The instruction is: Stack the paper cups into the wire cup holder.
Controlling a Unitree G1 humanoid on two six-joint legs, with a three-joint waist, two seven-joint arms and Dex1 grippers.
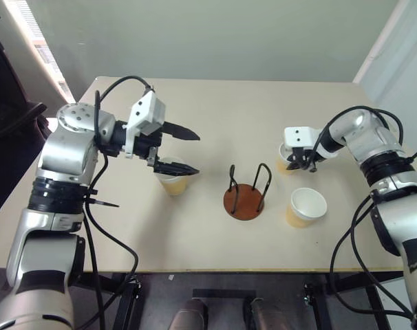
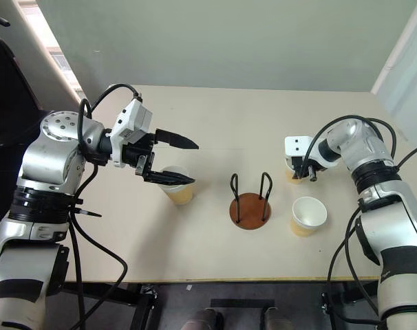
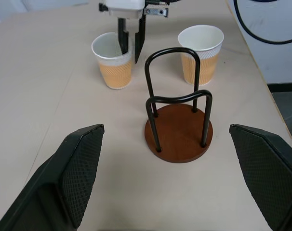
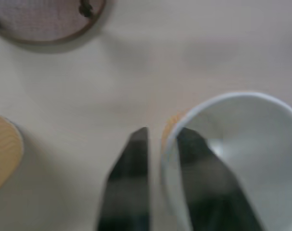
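Tabletop (image 1: 215,124): right gripper (image 3: 129,42) apparently pinches a paper cup's (image 3: 113,67) rim; left gripper (image 1: 188,151) wide

Worktop (image 1: 215,124): plain pale beige. Three paper cups, all pale yellow-tan outside with a fine wavy ribbed pattern, white inside, white rims: left cup (image 1: 175,184), far right cup (image 3: 113,61), near right cup (image 1: 306,207). Wire cup holder (image 1: 247,194): reddish-brown round base, black wire uprights. Left hand (image 1: 184,151): black fingers (image 3: 81,171) with a fine dotted texture on the pads, white housing behind. Right hand (image 1: 301,165): black fingers, white housing. Arms silver-grey with black cables.
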